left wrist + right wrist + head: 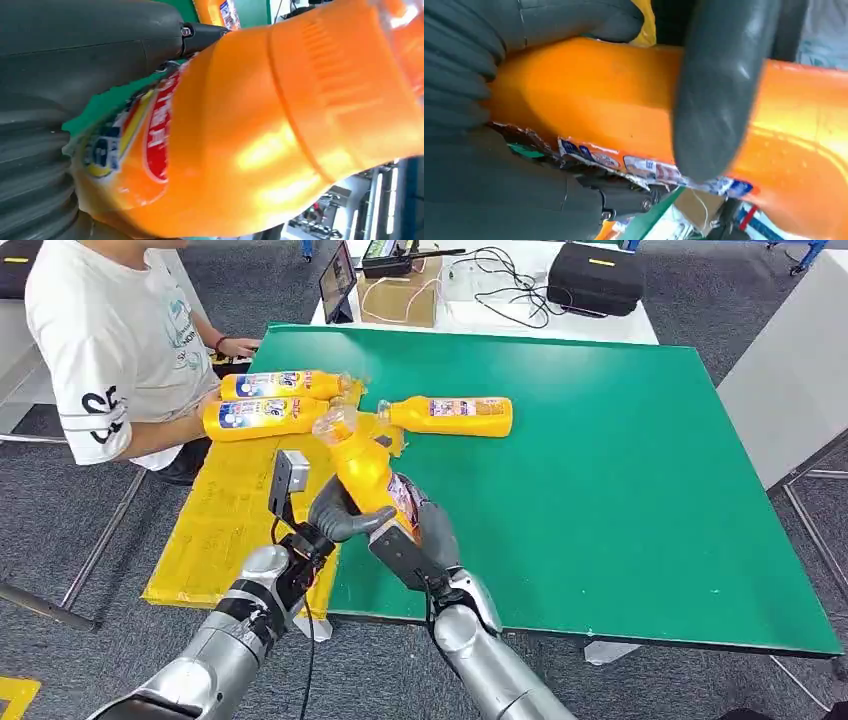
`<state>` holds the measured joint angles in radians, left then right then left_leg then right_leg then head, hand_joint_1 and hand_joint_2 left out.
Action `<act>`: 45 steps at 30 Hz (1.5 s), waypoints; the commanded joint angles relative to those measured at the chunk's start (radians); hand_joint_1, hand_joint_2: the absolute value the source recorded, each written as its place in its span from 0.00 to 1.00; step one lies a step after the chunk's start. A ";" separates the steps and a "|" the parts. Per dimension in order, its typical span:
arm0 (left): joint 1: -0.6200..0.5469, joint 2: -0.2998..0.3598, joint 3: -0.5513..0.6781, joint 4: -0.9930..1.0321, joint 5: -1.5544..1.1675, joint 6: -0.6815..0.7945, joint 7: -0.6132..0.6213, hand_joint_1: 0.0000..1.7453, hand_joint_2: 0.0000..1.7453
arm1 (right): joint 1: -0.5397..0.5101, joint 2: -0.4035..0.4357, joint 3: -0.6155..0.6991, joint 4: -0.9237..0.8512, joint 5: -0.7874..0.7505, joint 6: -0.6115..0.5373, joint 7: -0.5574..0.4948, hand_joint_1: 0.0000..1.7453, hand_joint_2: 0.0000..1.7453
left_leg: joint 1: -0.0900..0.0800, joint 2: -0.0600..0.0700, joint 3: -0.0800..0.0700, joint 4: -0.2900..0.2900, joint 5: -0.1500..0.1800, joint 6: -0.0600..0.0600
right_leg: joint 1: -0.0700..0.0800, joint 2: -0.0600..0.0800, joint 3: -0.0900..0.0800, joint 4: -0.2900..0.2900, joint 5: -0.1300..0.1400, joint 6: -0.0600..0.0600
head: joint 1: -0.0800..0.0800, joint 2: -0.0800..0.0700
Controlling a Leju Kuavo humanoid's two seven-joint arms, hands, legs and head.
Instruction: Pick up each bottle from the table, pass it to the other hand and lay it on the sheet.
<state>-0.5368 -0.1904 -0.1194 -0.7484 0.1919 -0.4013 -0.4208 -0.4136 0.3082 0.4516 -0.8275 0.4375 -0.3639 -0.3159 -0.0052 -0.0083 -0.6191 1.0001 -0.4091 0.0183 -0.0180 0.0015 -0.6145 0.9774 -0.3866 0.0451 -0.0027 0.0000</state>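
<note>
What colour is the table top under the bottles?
The table top is plain green; the head view shows it best.

Grey carpet floor (690, 300) throughout. Green surface (620, 490) at centre. White desk (500, 315) behind it, carrying cardboard box (400, 295), black case (595, 275), tangled cables (505, 285), small screen (337, 282). White panel (790, 370) at right. Person (120, 340) seated at left.

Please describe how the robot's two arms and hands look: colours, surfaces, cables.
Both arms are silver metal with black joints. The left hand and right hand are dark grey, with a ribbed cover and a thick thumb. A black cable hangs beside the left arm.
</note>
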 commanded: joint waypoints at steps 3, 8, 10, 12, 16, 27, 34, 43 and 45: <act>-0.033 0.025 -0.024 0.027 0.042 -0.034 0.009 1.00 1.00 | -0.043 -0.015 0.072 0.131 0.016 0.006 0.024 1.00 1.00 | 0.001 0.000 0.002 0.000 -0.001 -0.001 | 0.002 -0.001 0.002 0.000 -0.001 -0.002 | 0.000 0.000; -0.026 0.033 -0.020 0.012 0.044 -0.035 -0.016 1.00 1.00 | -0.047 -0.026 0.038 0.106 -0.008 -0.003 0.018 0.00 1.00 | 0.002 0.000 0.003 0.001 -0.002 -0.001 | 0.002 0.000 0.004 0.000 -0.002 -0.002 | 0.000 0.000; -0.025 0.037 -0.008 0.002 0.048 -0.019 -0.020 1.00 1.00 | -0.042 -0.029 0.016 0.090 -0.023 -0.014 0.011 0.00 1.00 | 0.001 0.000 0.002 0.000 -0.001 -0.001 | 0.001 -0.001 0.002 0.000 -0.001 -0.001 | 0.000 0.000; -0.025 0.042 0.013 0.000 0.064 -0.015 -0.015 1.00 1.00 | -0.039 -0.037 0.005 0.075 -0.028 -0.018 0.007 0.00 1.00 | 0.001 -0.001 0.002 0.000 -0.001 -0.001 | 0.002 -0.002 0.003 0.000 -0.001 -0.001 | 0.000 0.000; -0.028 0.051 0.026 0.002 0.069 -0.007 -0.011 1.00 1.00 | -0.037 -0.044 0.001 0.064 -0.030 -0.014 0.006 0.00 1.00 | 0.002 0.001 0.002 0.001 -0.001 -0.001 | 0.002 0.000 0.003 0.000 -0.001 -0.002 | 0.000 0.000; -0.143 0.185 0.067 0.185 -0.262 0.367 -0.142 1.00 1.00 | 0.011 -0.085 -0.057 -0.078 -0.060 -0.038 -0.021 0.00 1.00 | 0.003 0.001 0.004 0.001 -0.002 -0.002 | 0.003 -0.001 0.004 0.001 -0.002 -0.003 | 0.000 0.000; -0.232 0.259 -0.058 0.344 -0.705 0.738 -0.064 1.00 1.00 | 0.021 -0.094 -0.083 -0.137 -0.108 -0.004 -0.037 0.00 1.00 | 0.002 0.000 0.003 0.001 -0.002 -0.002 | 0.002 -0.001 0.003 0.001 -0.002 -0.002 | 0.000 0.000; -0.250 0.306 -0.233 0.437 -1.044 0.741 0.046 1.00 1.00 | 0.002 -0.090 -0.077 -0.135 -0.121 0.038 -0.040 0.00 1.00 | 0.002 0.000 0.003 0.001 -0.002 -0.002 | 0.002 -0.001 0.003 0.001 -0.002 -0.002 | 0.000 0.000; -0.238 0.309 -0.247 0.443 -1.071 0.739 0.054 1.00 1.00 | -0.001 -0.089 -0.074 -0.132 -0.121 0.043 -0.041 0.00 1.00 | 0.001 0.001 0.002 0.000 -0.001 -0.001 | 0.001 0.001 0.001 0.001 -0.001 -0.001 | 0.000 0.000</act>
<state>-0.7166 0.0686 -0.1879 -0.4762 -0.7572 0.3819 -0.3964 -0.3769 0.2334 0.3876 -0.9758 0.3247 -0.3453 -0.3536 -0.0050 -0.0082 -0.6193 1.0002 -0.4087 0.0180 -0.0178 0.0016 -0.6151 0.9780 -0.3865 0.0451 -0.0023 0.0000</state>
